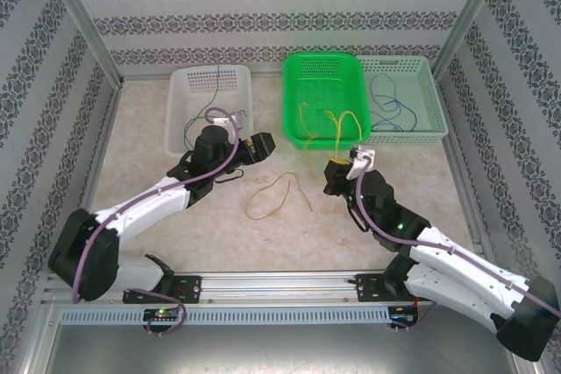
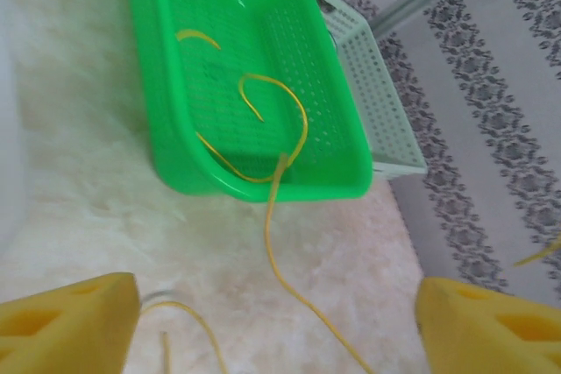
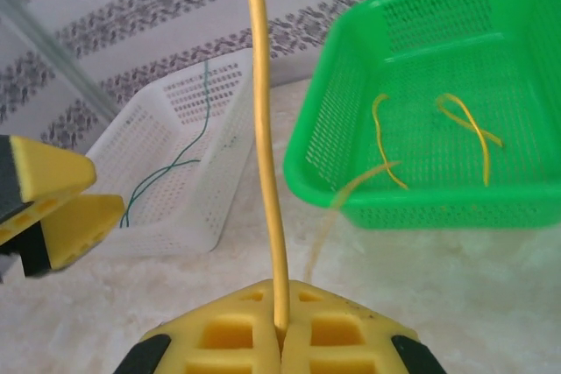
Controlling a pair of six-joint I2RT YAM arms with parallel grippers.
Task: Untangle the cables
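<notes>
My right gripper (image 1: 336, 168) is shut on a yellow cable (image 3: 266, 146) that rises from its pads (image 3: 237, 339) and curls over in the air. More yellow cables (image 1: 308, 116) lie inside the green basket. Another yellow cable (image 1: 299, 192) lies looped on the table between the arms. My left gripper (image 1: 267, 144) hangs open over the table, its yellow fingers (image 2: 66, 326) wide apart with nothing between them. The held yellow cable (image 2: 268, 242) is to the right of it. Green cables (image 1: 209, 98) lie in the white basket (image 1: 180, 94). Blue cables (image 1: 390, 102) lie in the pale basket (image 1: 434, 102).
The three baskets stand in a row at the back of the table. Patterned walls and metal posts close in the sides. Both arms carry thick purple cables (image 1: 149, 203). My left gripper's fingers (image 3: 53, 208) appear at the left of the right wrist view.
</notes>
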